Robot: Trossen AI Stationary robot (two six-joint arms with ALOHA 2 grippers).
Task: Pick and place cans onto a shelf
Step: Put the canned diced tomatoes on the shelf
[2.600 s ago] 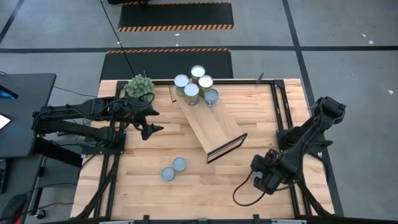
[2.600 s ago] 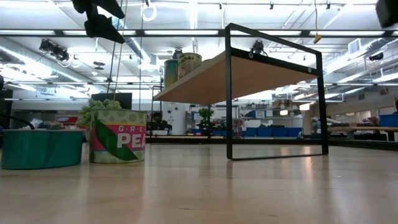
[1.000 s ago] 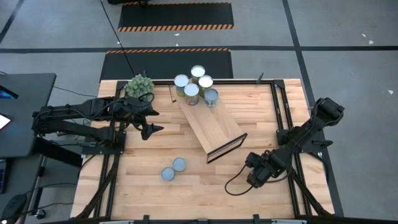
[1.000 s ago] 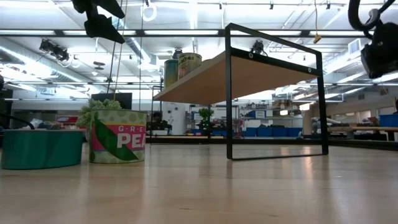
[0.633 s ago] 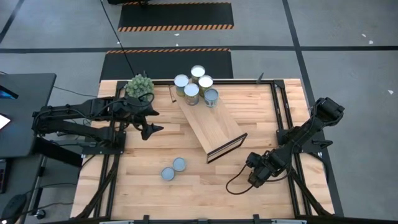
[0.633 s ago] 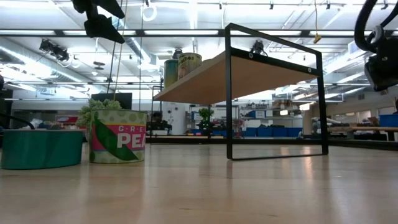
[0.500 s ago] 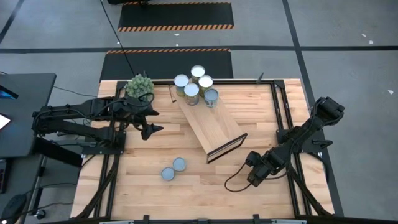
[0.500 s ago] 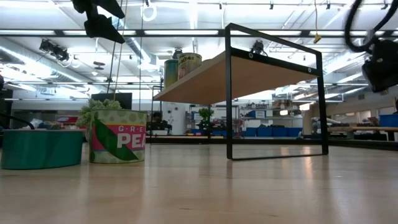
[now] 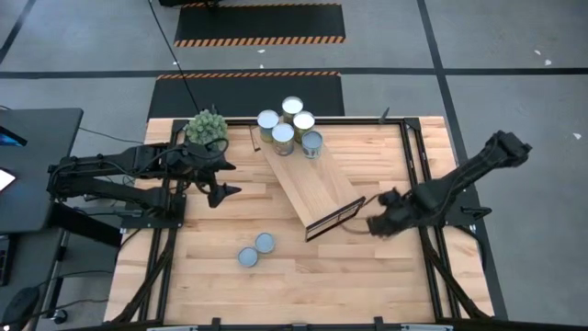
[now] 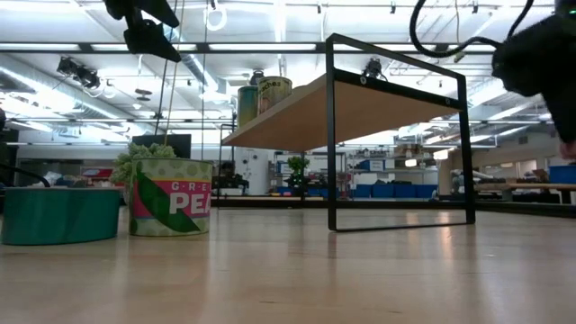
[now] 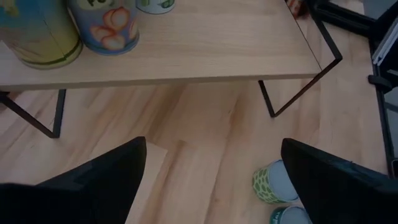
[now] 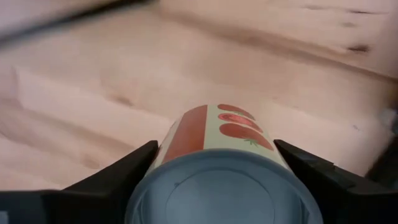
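Observation:
Several cans (image 9: 289, 124) stand on the far end of the light-wood shelf (image 9: 312, 184), whose dark-framed end (image 9: 335, 218) points to the table's near right. Two more cans (image 9: 256, 249) stand on the tabletop near the front; they also show in the left wrist view (image 11: 273, 184). My right gripper (image 9: 378, 222) is beside the shelf's framed end, shut on a can with a red tomato label (image 12: 217, 146). My left gripper (image 9: 223, 190) hangs open and empty over the table's left part, left of the shelf. My right gripper pinches the tomato can's curved side wall (image 12: 166, 146) between its two fingers (image 12: 134, 171), one on each side. The can lies along the fingers, its round pale end (image 12: 221, 193) toward the wrist. It is lifted clear of the table.
A green spiky plant ball (image 9: 206, 126) sits at the table's far left corner. Black rails (image 9: 415, 175) run along the table's left and right sides. In the low view a green-peas can (image 10: 171, 198) and a teal can (image 10: 58, 214) stand left of the shelf (image 10: 360, 99).
My right gripper has gone quickly from the table's near right toward the far edge, stopping beside the shelf's framed end; its arm has stretched out. The left arm has kept still.

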